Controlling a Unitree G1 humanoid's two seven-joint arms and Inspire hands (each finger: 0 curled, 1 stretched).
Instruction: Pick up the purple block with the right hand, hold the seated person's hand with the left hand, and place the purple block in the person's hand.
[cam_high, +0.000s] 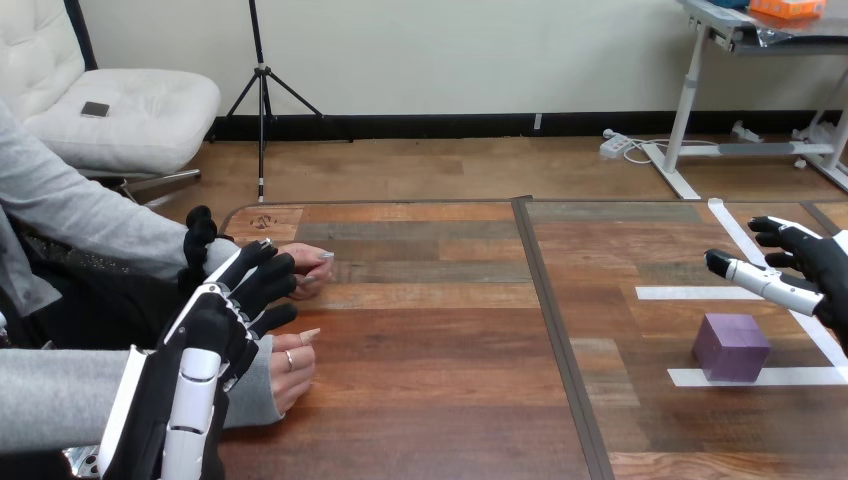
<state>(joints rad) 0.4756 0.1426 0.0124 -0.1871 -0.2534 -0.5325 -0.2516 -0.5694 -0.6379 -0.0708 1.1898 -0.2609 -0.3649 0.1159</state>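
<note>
Resting on the right part of the brown wooden plank surface (440, 330), a purple cube-shaped block (732, 345) is recorded: upright, untouched, set within strips of white tape (690, 293), with the near strip just beside its base. The taped bay is judged to give the block a fixed start place for the pick.

Right hand (825, 265), black with white shells: held at the right edge, above the surface, just far of the block and apart from it. Its fingers (750, 275) are straight and spread, with nothing gripped. The opening is judged to be kept wide so that the block can be enclosed.

Left hand (225, 310), same make: borne on the arm from the near left corner and directed at the seated person. It is laid over the person's farther hand (312, 268) at about the wrist, by the grey sleeve. Whether that hand is gripped cannot be told, as the contact is hidden by the robot hand itself.

Person's farther hand: lying on the left part of the surface, directed to the right. Person's nearer hand (290, 368): loosely curled on the surface, just near of the left hand. Nothing is held in either.

Stage, as judged: the block is not yet picked up, and the grasp by the right hand is taken as the step in hand.
</note>
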